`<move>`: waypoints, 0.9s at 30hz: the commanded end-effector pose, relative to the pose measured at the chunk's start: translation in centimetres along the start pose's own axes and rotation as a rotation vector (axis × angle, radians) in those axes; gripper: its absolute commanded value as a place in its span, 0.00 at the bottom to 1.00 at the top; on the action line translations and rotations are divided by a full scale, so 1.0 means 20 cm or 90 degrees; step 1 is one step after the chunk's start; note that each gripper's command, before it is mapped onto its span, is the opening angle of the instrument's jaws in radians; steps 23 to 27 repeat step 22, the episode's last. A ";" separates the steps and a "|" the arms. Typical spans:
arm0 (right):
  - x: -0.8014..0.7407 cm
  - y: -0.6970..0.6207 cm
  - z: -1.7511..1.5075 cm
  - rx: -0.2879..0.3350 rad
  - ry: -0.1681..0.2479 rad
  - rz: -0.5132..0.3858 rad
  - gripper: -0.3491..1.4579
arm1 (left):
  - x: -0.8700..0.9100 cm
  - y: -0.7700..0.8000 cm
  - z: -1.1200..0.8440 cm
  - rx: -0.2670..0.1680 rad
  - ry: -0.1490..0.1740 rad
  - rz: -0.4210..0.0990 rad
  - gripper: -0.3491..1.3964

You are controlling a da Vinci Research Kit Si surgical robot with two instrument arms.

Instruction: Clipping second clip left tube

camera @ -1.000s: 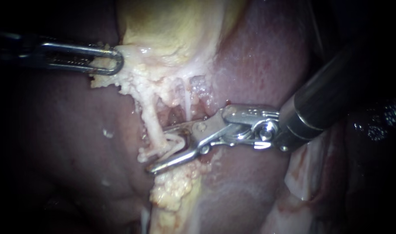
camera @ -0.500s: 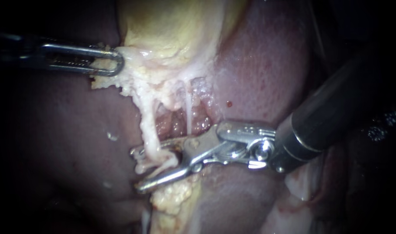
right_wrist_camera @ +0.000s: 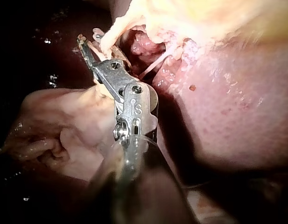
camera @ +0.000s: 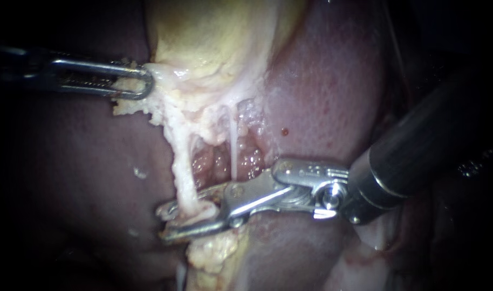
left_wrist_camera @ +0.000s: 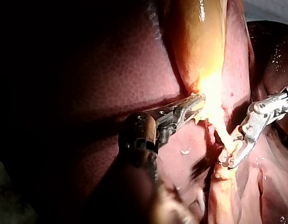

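Observation:
The left tube (camera: 184, 172), pale and thick, runs down from the gallbladder (camera: 214, 37) and passes between the jaws of my right instrument (camera: 164, 222). Those jaws press on it from above and below near its lower end, with only a narrow gap left at the tips. The left wrist view shows the same hold of the right instrument (left_wrist_camera: 230, 156) on the tube (left_wrist_camera: 223, 133). A thin white right tube (camera: 233, 145) hangs just beside it, outside the jaws. My left instrument (camera: 141, 83) is shut on the fatty edge of the gallbladder at upper left.
Dark red liver (camera: 333, 81) lies around and behind the tubes. A lump of yellow fat (camera: 214, 253) sits under the right instrument's jaws. The right instrument's dark shaft (camera: 419, 151) crosses the right side.
My right instrument has slid further left and down across the left tube, and its jaws have narrowed onto it. The left instrument has kept its hold.

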 end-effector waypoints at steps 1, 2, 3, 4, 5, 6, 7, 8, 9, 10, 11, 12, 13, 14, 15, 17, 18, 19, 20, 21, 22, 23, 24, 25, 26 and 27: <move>0.000 0.000 0.000 0.001 0.000 0.008 0.10 | 0.000 0.000 0.000 0.000 0.000 0.000 0.00; 0.000 -0.001 0.000 0.002 0.000 0.019 0.06 | 0.000 0.000 0.000 0.000 0.000 0.000 0.00; 0.000 -0.001 0.000 0.004 0.001 0.030 0.02 | 0.000 0.000 0.000 0.000 0.000 0.000 0.00; 0.000 -0.002 0.000 0.005 0.001 0.045 0.00 | 0.000 0.000 0.000 0.000 0.000 0.000 0.00; 0.000 -0.002 0.000 0.005 0.001 0.045 0.00 | 0.000 0.000 0.000 0.000 0.000 0.000 0.00; 0.000 -0.002 0.000 0.006 0.001 0.049 0.00 | 0.000 0.000 0.000 0.000 0.000 0.000 0.00; 0.000 -0.002 0.000 0.006 0.001 0.049 0.00 | 0.000 0.000 0.000 0.000 0.000 0.000 0.00; -0.001 -0.002 -0.001 0.007 0.003 0.052 0.00 | 0.000 0.000 0.000 0.000 0.000 0.000 0.00; -0.001 -0.003 -0.001 0.007 0.003 0.052 0.00 | 0.000 0.000 0.000 0.000 0.000 0.000 0.00; -0.001 -0.003 -0.001 0.008 0.003 0.052 0.00 | 0.000 0.000 0.000 0.000 0.000 0.000 0.00; -0.001 -0.003 -0.001 0.008 0.003 0.052 0.00 | 0.000 0.000 0.000 0.000 0.000 0.000 0.00; -0.001 -0.003 -0.001 0.008 0.003 0.052 0.00 | 0.000 0.000 0.000 0.000 0.000 0.000 0.00; -0.001 -0.003 -0.001 0.008 0.003 0.052 0.00 | 0.000 0.000 0.000 0.000 0.000 0.000 0.00; -0.001 -0.003 -0.001 0.008 0.003 0.052 0.00 | 0.000 0.000 0.000 0.000 0.000 0.000 0.00; -0.001 -0.003 -0.001 0.008 0.003 0.052 0.00 | 0.000 0.000 0.000 0.000 0.000 0.000 0.00; -0.001 -0.003 0.000 0.007 0.003 0.052 0.00 | 0.000 0.000 0.000 0.000 0.000 0.000 0.00; -0.001 -0.002 0.000 0.007 0.003 0.060 0.00 | 0.000 0.000 0.000 0.000 0.000 0.000 0.00; -0.001 -0.001 0.000 0.014 0.001 0.067 0.00 | 0.000 0.000 0.000 0.000 0.000 0.000 0.00; -0.002 0.000 0.000 0.023 -0.002 0.066 0.04 | 0.000 0.000 0.000 0.000 0.000 0.000 0.00; -0.002 0.001 0.000 0.031 -0.005 0.065 0.16 | 0.000 0.000 0.000 0.000 0.000 0.000 0.00; -0.002 0.002 0.000 0.018 -0.001 0.065 0.26 | 0.000 0.000 0.000 0.000 0.000 0.000 0.00; -0.002 0.002 0.000 0.018 -0.001 0.065 0.26 | 0.000 0.000 0.000 0.000 0.000 0.000 0.00; -0.002 0.002 0.000 0.018 -0.001 0.065 0.26 | 0.000 0.000 0.000 0.000 0.000 0.000 0.00; -0.002 0.002 0.000 0.018 -0.001 0.065 0.26 | 0.000 0.000 0.000 0.000 0.000 0.000 0.00; -0.002 0.002 0.000 0.018 -0.001 0.065 0.26 | 0.000 0.000 0.000 0.000 0.000 0.000 0.00; -0.002 0.002 0.000 0.018 -0.001 0.065 0.26 | 0.000 0.000 0.000 0.000 0.000 0.000 0.00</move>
